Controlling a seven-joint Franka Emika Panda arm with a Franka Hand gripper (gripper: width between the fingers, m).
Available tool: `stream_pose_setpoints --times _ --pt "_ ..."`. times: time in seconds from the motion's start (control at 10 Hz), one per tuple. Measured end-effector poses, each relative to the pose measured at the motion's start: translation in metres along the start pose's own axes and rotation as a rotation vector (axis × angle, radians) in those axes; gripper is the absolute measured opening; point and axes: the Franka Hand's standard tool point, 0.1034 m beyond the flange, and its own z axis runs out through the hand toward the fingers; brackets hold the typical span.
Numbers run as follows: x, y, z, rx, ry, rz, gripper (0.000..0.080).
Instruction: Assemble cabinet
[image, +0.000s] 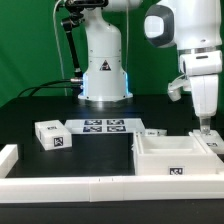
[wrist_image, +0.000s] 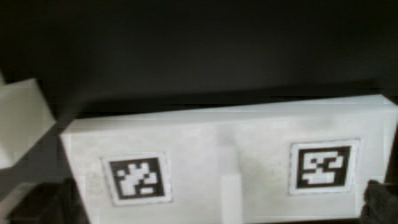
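we see gripper (image: 203, 129) beside cabinet box (image: 172, 158) back corner, exterior view's right. jaws spread wide, two-tag drawer block (wrist_image: 222, 150) between them; can't tell if touching.

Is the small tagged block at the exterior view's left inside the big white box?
No, the drawer block lies on the black table, apart from the cabinet box.
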Motion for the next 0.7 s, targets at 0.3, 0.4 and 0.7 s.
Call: stream_pose_setpoints --times 0.3,0.4,0.7 --pt "-0.001 -0.006 0.013 0.023 -0.003 0.003 0.0796" --pt "-0.001 -0.008 0.016 0.029 -0.004 0.003 0.0796" --pt "0.003 -0.012 0.020 0.034 -0.003 -0.002 0.0651"
